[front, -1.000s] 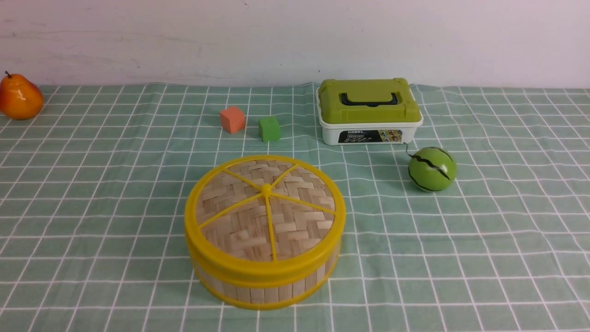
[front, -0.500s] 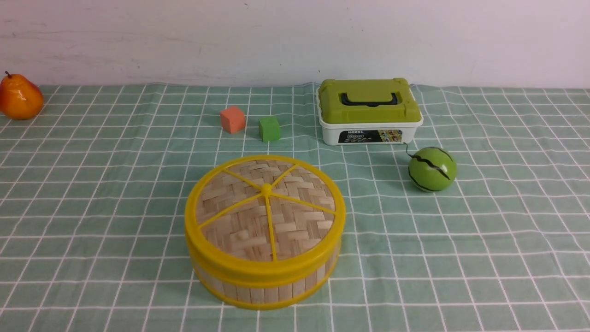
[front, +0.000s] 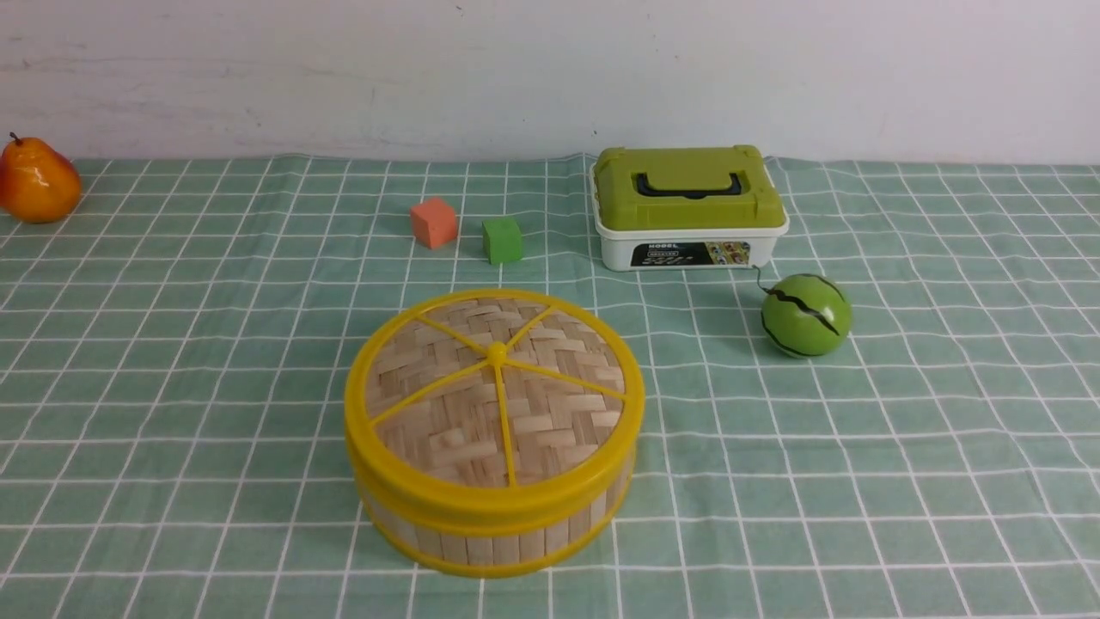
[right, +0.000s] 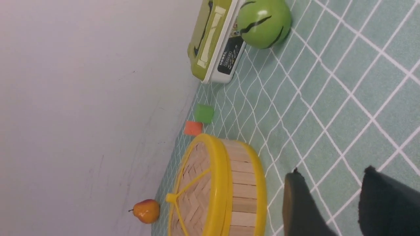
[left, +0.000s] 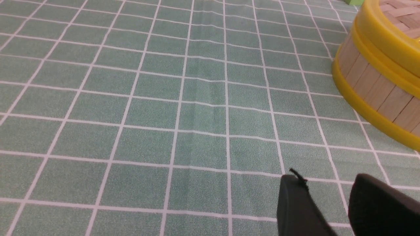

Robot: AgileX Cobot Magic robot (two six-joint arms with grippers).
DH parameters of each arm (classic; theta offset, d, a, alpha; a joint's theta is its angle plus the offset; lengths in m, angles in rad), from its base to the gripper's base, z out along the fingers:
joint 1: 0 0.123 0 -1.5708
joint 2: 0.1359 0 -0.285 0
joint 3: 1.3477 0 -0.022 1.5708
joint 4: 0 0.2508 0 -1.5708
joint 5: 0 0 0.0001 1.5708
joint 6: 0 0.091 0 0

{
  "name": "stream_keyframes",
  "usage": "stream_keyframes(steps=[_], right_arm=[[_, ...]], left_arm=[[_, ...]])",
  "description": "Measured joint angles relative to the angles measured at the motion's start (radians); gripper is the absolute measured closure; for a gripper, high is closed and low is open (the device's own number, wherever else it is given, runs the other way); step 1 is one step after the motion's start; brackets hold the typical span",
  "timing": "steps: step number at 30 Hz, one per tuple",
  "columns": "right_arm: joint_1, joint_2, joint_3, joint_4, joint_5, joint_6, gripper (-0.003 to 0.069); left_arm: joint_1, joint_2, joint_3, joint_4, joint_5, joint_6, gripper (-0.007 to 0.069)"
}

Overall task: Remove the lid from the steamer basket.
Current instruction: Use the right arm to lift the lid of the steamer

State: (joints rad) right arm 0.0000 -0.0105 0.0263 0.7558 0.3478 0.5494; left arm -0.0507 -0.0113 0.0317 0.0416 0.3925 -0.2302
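Observation:
The steamer basket (front: 494, 537) stands near the front middle of the checked cloth, with the woven lid (front: 494, 395) seated flat on it. The basket wall also shows in the left wrist view (left: 370, 85) and the right wrist view (right: 241, 190), the lid in the right wrist view (right: 193, 193). Neither arm shows in the front view. My left gripper (left: 325, 183) is open and empty over bare cloth, apart from the basket. My right gripper (right: 331, 177) is open and empty over cloth beside the basket, not touching it.
A white box with a green top (front: 689, 206) stands at the back. A green striped ball (front: 805, 315) lies in front of it to the right. An orange cube (front: 432, 223) and a green cube (front: 502, 240) sit behind the basket. A pear (front: 36, 180) is far left.

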Motion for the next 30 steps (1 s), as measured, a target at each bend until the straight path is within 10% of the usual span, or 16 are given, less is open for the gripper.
stream_keyframes(steps=[10, 16, 30], right_arm=[[0.019, 0.341, -0.524, -0.196, 0.368, -0.709, 0.0659], [0.02, 0.709, -0.881, -0.27, 0.716, -0.99, 0.0673], [0.538, 1.375, -1.422, -0.537, 0.793, -0.958, 0.0655]], left_arm=[[0.0, 0.0, 0.0, 0.0, 0.0, 0.0, 0.0386], [0.0, 0.0, 0.0, 0.0, 0.0, 0.0, 0.0386], [0.0, 0.0, 0.0, 0.0, 0.0, 0.0, 0.0386]])
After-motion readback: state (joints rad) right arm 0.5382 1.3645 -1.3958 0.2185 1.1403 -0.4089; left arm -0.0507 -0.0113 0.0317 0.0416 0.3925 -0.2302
